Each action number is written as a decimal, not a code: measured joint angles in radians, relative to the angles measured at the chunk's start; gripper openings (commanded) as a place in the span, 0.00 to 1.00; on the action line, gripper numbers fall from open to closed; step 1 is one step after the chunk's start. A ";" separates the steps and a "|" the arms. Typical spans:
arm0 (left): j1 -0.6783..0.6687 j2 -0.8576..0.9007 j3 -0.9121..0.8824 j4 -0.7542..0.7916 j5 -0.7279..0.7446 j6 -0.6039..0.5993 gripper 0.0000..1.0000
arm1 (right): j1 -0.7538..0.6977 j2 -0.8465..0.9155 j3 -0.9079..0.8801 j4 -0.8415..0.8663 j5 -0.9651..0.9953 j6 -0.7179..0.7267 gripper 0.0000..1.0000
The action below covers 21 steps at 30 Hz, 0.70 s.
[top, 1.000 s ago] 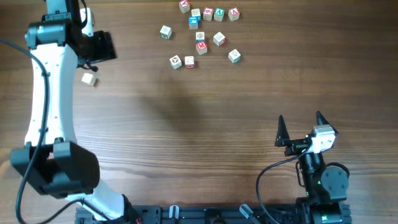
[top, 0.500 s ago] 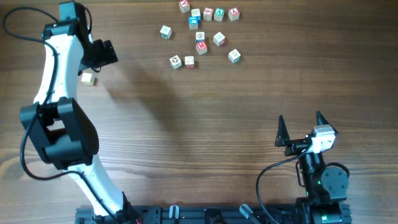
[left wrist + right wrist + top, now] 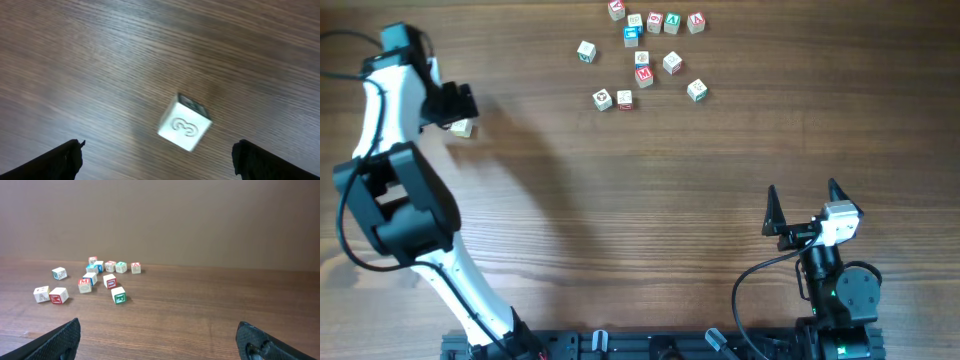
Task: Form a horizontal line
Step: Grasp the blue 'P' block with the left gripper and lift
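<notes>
Line: the line (image 3: 673,21) is a short row of small pale lettered cubes set side by side, with red and green faces showing. From the right wrist (image 3: 121,267) two of them touch. The red-marked end cube may sit a hair apart, but it's too small to call.
Line's place: it sits well ahead of the right claw (image 3: 802,190) and left of its centre, out at the far edge of the table (image 3: 620,220). It's well apart from the left claw (image 3: 455,108), far off to that claw's side.
Left claw: wide apart and clamped on nothing. In its own camera (image 3: 160,160) the two dark fingertips sit at the bottom corners with bare wood between them.
Lone cube: the lone cube (image 3: 185,124) lies just ahead of the left claw, between the lines of its fingers and touching neither. It's pale with a raised "3" on the near face, turned at an angle, and has a dark-marked face at its far edge. From overhead (image 3: 463,128) it's tucked right beside the claw.
Right claw: also spread open and holding nothing (image 3: 160,340), low over the table and facing the cubes from a long way back.
Loose cubes: the loose cubes (image 3: 643,76) are scattered on the right claw's side of the line, among them a red "M", a blue one and green-marked ones. A pair sits side by side nearest the claw's left.
</notes>
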 measured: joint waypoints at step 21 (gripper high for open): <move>-0.010 0.101 0.000 0.049 0.140 0.242 0.34 | 0.000 0.000 0.000 0.000 0.000 0.000 1.00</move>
